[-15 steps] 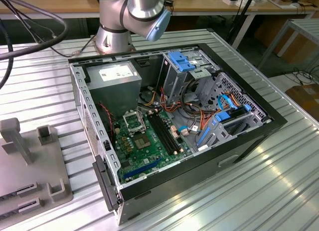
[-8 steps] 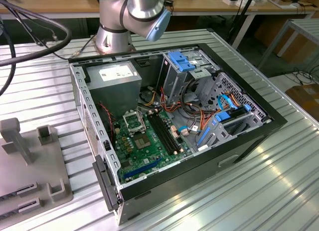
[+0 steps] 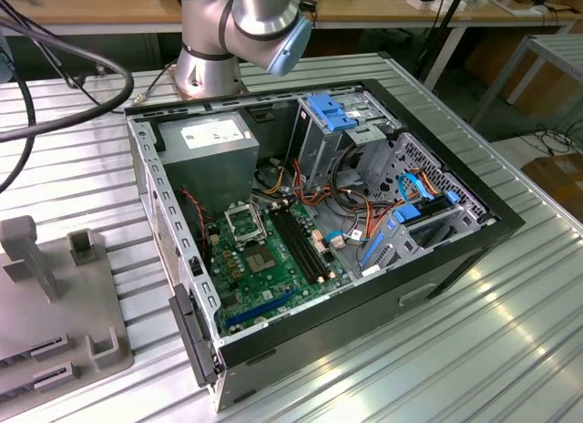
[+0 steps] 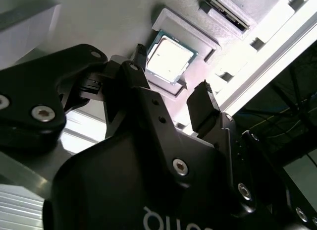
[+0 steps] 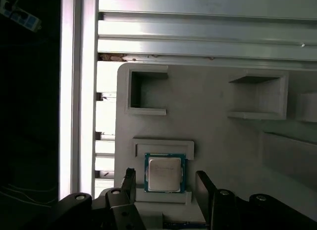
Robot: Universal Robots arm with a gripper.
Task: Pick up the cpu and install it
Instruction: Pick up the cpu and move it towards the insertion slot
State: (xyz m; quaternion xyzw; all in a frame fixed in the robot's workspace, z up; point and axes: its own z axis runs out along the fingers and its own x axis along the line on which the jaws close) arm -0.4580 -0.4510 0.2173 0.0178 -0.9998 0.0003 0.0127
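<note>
1. Ribbed metal table (image 3: 519, 350) carries one open computer case (image 3: 437, 268) and, at the exterior view's left, one grey holder (image 3: 27, 304).
2. One white label (image 3: 211, 134) sits on the power supply (image 3: 228, 154) in the case.
3. One cpu (image 5: 165, 174) lies flat in a holder recess.
4. Hand (image 5: 167, 184): released, two fingers (image 5: 205, 188) spread, one at each side of the cpu, grasping nothing.

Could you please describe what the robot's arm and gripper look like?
The arm is silver-grey metal with rounded joints and a light blue cap. The gripper is black and angular, with silver screw heads and white lettering on its body.
</note>
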